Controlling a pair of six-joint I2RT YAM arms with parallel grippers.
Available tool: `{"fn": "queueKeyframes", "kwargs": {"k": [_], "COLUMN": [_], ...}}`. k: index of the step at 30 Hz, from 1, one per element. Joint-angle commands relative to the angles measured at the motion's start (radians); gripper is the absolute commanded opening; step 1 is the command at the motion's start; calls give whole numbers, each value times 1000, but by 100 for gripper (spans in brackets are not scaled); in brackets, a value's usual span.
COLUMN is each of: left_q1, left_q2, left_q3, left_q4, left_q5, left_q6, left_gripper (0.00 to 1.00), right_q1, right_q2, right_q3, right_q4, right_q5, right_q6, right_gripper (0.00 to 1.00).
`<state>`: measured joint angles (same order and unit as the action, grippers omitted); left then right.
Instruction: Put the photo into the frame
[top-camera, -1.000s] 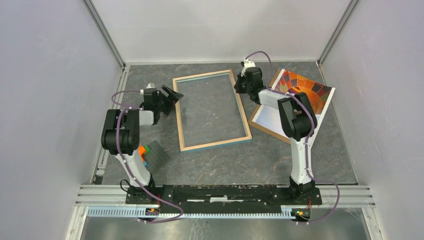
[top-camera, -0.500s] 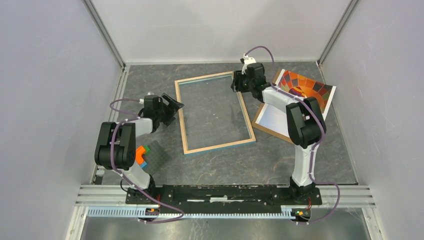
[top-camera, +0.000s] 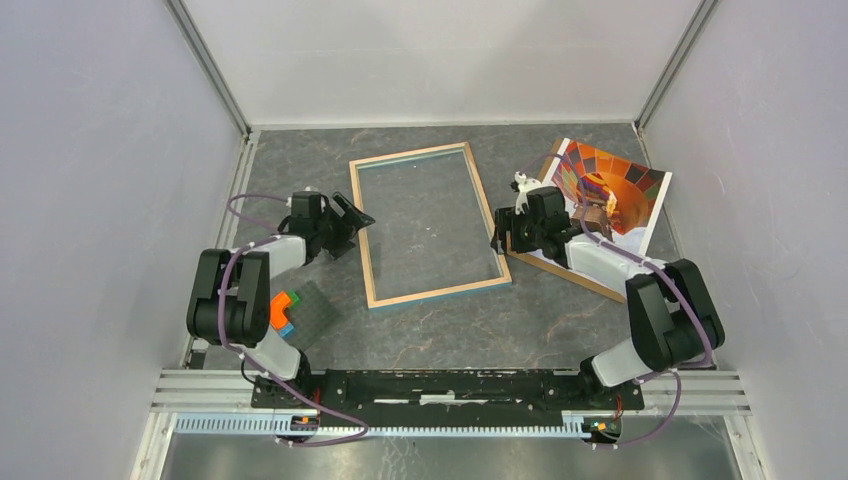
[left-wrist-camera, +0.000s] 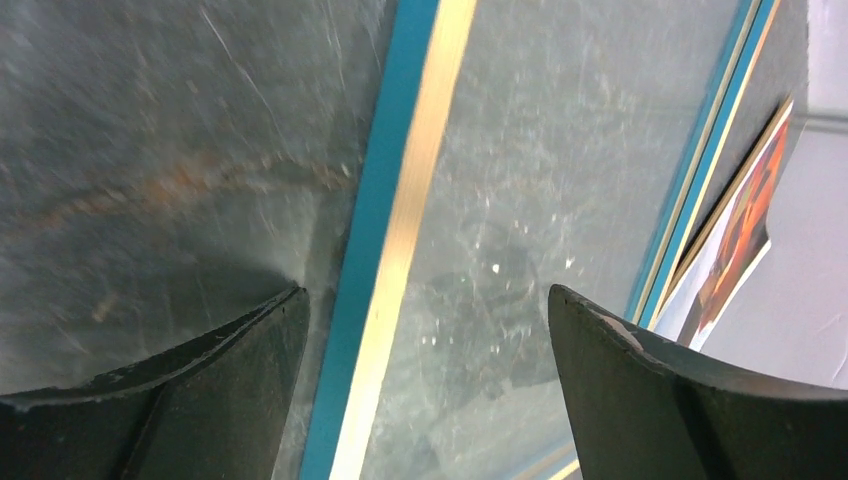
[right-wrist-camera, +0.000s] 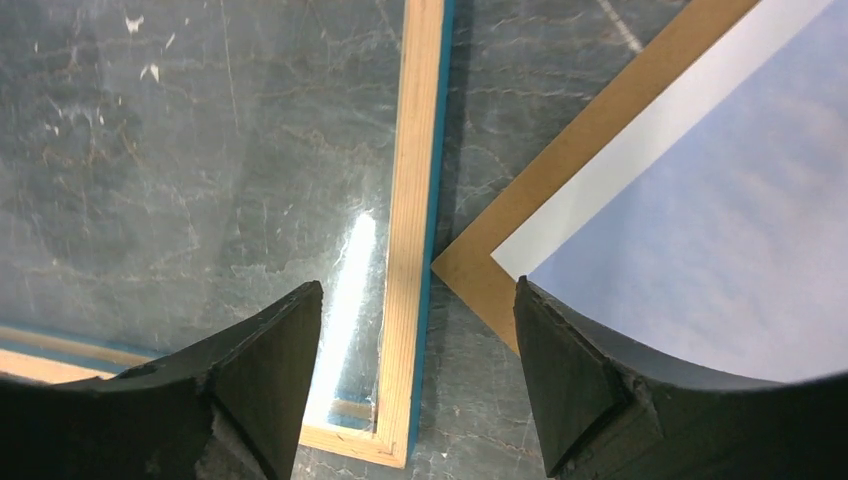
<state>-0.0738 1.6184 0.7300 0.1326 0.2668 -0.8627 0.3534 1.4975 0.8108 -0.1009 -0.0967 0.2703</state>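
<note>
The frame (top-camera: 440, 292) lies flat in mid-table, light wood side up, its blue edge showing and the grey table visible through its middle. My left gripper (top-camera: 358, 215) is open, and the frame's left rail (left-wrist-camera: 400, 200) runs between its fingers (left-wrist-camera: 426, 300). My right gripper (top-camera: 498, 232) is open beside the right rail (right-wrist-camera: 418, 150), near the frame's near right corner, holding nothing (right-wrist-camera: 419, 290). The photo (top-camera: 610, 185), an orange-red balloon on pale sky, lies face up on a brown backing board (top-camera: 575, 277) right of the frame. The board's corner (right-wrist-camera: 600, 120) almost touches the rail.
A small orange, green and blue block (top-camera: 287, 308) and a dark mat (top-camera: 315, 312) lie by the left arm's base. Pale walls close in the table on three sides, and metal rails (top-camera: 450, 385) run along the near edge.
My right gripper has opened, let go of the frame's far right corner and drawn back along the right rail. The frame shifted slightly to the right. My left gripper moved a little nearer.
</note>
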Motion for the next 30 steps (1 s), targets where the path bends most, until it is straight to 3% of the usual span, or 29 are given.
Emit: {"fn": "queueKeyframes", "kwargs": {"k": [1, 11, 16, 22, 27, 30], "left_q1": [-61, -136, -172, -269, -281, -295], "left_q2": [-43, -22, -110, -190, -240, -211], "left_q3": [-59, -96, -104, -87, -77, -72], "left_q4": [-125, -206, -250, -297, -343, -316], "left_q5": [19, 25, 37, 46, -6, 56], "left_q6": [34, 27, 32, -17, -15, -28], "left_gripper": [96, 100, 100, 100, 100, 100], "right_q1": [3, 1, 17, 22, 20, 16], "right_q2": [32, 185, 114, 88, 113, 124], "right_q3": [-57, -12, 20, 123, 148, 146], "right_q4": [136, 240, 256, 158, 114, 130], "right_q5": [-112, -250, -332, -334, -285, -297], "right_q6": [-63, 25, 108, 170, 163, 171], "right_gripper": [74, 75, 74, 74, 74, 74]}}
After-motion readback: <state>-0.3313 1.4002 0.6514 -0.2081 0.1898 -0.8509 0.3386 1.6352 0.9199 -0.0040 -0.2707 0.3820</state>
